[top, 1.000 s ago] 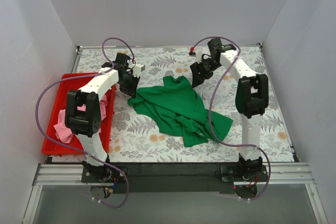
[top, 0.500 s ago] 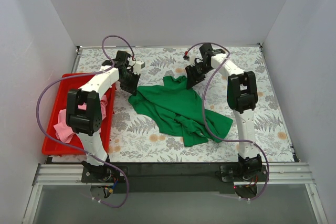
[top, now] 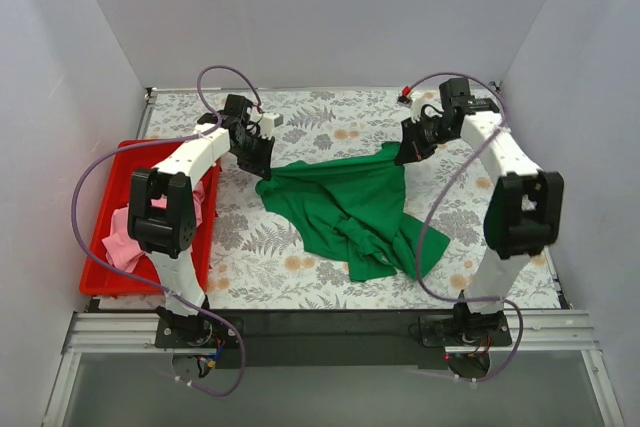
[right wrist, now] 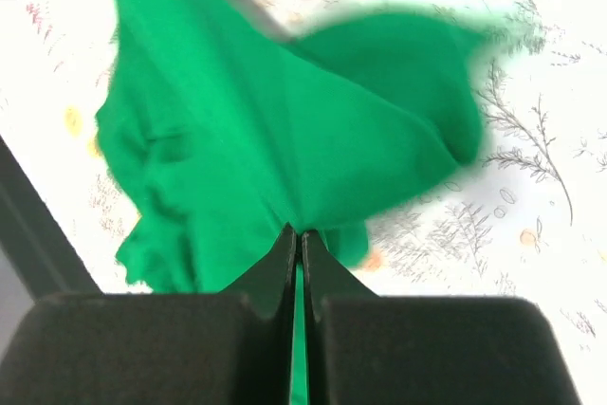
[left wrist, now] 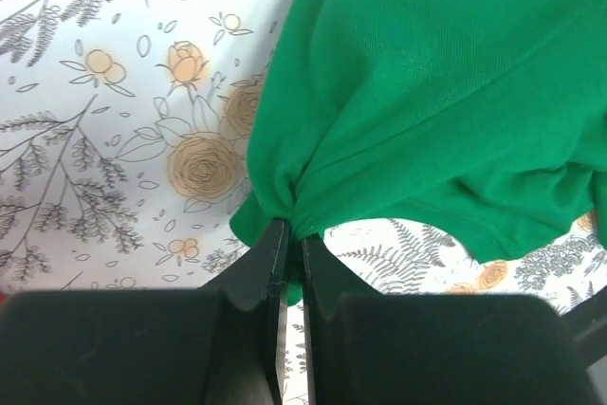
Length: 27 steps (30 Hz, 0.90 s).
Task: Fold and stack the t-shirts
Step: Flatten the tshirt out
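The left gripper (top: 260, 165) pinches the green t-shirt (top: 350, 207) at its ten o'clock corner, the right gripper (top: 402, 152) at two o'clock, so the stretched edge runs nine-to-three, bulk lying toward six.

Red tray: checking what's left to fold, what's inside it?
A crumpled pink t-shirt lies inside the red tray. The left arm covers part of it; anything beneath the cloth is hidden.
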Motion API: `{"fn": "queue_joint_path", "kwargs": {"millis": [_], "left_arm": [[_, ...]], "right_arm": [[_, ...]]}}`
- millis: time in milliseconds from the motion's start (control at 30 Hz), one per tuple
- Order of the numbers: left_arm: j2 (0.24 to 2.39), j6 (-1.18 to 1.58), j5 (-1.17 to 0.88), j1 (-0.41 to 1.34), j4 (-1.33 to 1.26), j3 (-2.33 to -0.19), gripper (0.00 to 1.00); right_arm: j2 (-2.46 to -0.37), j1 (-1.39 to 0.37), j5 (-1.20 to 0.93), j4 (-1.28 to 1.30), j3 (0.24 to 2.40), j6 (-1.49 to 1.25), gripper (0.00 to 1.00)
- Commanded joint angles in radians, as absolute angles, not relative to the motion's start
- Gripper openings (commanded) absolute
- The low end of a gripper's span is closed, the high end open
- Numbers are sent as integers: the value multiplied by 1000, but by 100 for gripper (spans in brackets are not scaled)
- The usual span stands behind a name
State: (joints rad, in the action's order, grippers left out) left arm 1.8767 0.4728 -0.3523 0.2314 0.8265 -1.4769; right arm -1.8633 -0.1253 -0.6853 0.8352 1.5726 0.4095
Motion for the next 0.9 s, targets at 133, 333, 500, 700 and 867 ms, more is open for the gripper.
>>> {"fn": "queue_joint_path", "kwargs": {"millis": [133,333,500,700,867], "left_arm": [[1809,497,-394,227,798,-1410,0],[1779,492,-396,204,799,-1345,0],[1798,483,-383,204,796,-1347,0],[1832,480,-382,204,807,-1371,0],[1850,483,-379,204,827,-1404,0]], "right_arm": [[-1680,-535,-600,810,1299,379,10],[-1608,-402,-679,851,1365,403,76],[-1471,-321,-615,948,1289,599,71],[-1414,-281,-476,934,1183,820,50],[-1431,-282,-430,835,1143,894,51]]}}
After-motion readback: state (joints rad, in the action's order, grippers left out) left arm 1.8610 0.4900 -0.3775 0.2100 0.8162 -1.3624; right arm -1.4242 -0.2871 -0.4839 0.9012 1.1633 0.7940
